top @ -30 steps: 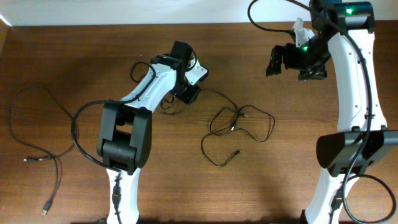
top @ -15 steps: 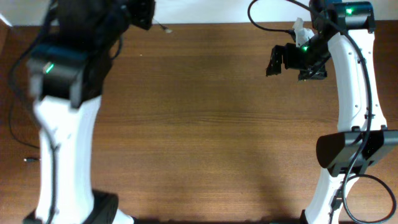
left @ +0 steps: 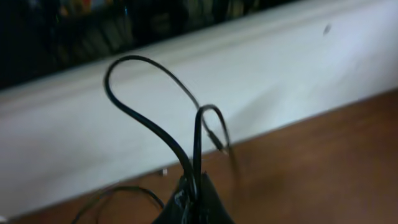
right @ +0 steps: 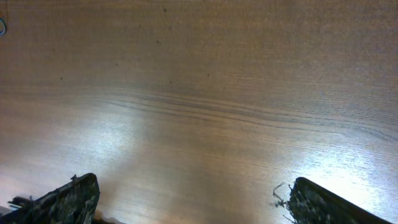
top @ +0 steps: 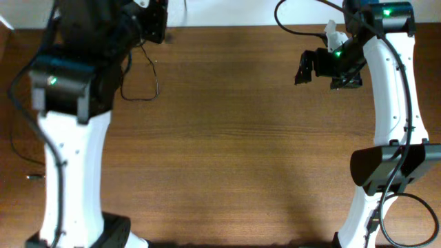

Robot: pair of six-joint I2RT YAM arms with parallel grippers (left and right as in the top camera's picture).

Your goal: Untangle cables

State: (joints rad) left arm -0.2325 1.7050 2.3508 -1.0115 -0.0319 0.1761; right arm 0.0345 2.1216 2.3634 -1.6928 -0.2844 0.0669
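My left gripper (top: 156, 21) is raised high at the far left corner and is shut on a thin black cable (top: 140, 81), whose loop hangs below it over the table. In the left wrist view the same cable (left: 155, 127) rises in two loops from the closed jaws (left: 193, 200), with a small plug end near the white wall. A second thin cable (top: 13, 135) lies along the table's left edge, partly hidden by the left arm. My right gripper (top: 319, 67) is open and empty at the far right, its fingers (right: 193, 199) wide apart above bare wood.
The wooden table (top: 241, 151) fills the view, with a white wall (left: 298, 68) along its far edge. The left arm's white link (top: 65, 158) covers the left side. The right arm's base (top: 386, 172) and its thick cable stand at the right.
My left arm has swung up and to the far left, lifting the cable off the table's middle. Its loop now dangles under the gripper. The right arm has not moved.
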